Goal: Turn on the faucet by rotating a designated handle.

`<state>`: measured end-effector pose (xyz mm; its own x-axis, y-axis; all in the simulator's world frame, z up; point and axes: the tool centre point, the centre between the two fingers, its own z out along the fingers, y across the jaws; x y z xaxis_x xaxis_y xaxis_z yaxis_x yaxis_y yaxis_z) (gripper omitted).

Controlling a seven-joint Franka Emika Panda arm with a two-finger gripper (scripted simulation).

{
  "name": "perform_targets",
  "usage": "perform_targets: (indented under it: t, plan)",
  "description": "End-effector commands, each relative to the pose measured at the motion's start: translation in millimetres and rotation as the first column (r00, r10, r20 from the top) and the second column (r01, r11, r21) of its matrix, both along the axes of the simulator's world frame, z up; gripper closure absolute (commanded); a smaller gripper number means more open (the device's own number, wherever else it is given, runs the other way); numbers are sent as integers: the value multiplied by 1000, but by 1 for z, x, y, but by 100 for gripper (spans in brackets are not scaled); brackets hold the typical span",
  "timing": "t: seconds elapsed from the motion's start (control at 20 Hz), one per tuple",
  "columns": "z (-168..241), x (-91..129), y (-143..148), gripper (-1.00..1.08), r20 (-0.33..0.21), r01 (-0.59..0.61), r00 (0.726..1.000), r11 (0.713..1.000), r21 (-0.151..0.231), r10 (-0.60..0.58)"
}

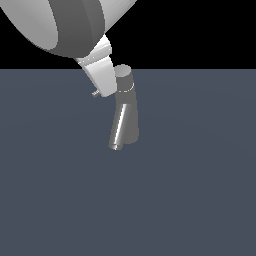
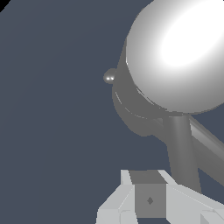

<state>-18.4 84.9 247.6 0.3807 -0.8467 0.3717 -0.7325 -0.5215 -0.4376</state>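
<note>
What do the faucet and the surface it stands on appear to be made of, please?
The faucet looks like dark grey polished metal: a bright streak runs down its spout, and in the wrist view its round cap shows a strong white glare. The surface looks matte, flat blue-grey with no reflections; its material cannot be told from a render.

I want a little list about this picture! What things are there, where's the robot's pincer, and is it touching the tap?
tap: faucet, dark grey, standing on the floor
spout: shiny, angled down
top: round cap
handle: thin rod sticking out sideways from the cap
pincer: close beside the cap, near the handle
touching: cannot tell
open or shut: cannot tell
</note>
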Motion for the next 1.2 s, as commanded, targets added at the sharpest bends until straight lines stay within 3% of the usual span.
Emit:
perform_targets:
  t: [0.0,0.5,0.6,1.15]
  plan:
    - [-11,-15,3,108,-55,515,842,769,378,-537]
    - [-26,-40,-14,108,-57,518,840,768,377,-539]
    - [-22,-34,-3,108,-53,504,849,774,383,-526]
    - [-26,-47,-45,108,-55,511,845,771,380,-533]
